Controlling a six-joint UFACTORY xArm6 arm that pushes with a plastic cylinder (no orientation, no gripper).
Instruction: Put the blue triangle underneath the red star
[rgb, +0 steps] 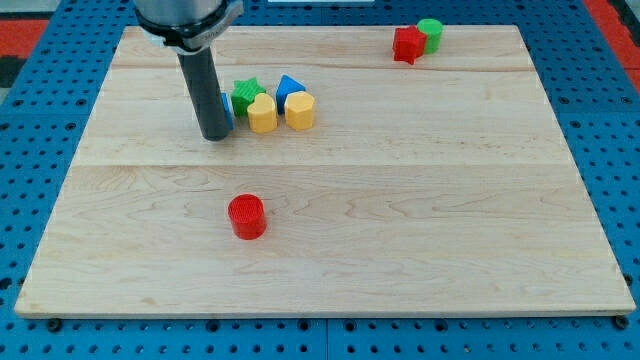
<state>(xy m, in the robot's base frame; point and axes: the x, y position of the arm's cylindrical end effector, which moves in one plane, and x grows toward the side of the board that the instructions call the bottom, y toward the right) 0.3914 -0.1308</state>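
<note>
The blue triangle (289, 87) sits in a cluster at the upper middle of the board, touching a yellow hexagon (300, 110) below it. The red star (407, 45) lies near the view's top right, touching a green cylinder (430, 34). My tip (215, 135) rests on the board at the left end of the cluster, well to the left of the blue triangle. A blue block (229, 108) is mostly hidden behind the rod.
A green star (246, 96) and a yellow heart (262, 114) lie between my tip and the blue triangle. A red cylinder (246, 217) stands alone below the cluster. The wooden board (450, 220) lies on a blue pegboard surface.
</note>
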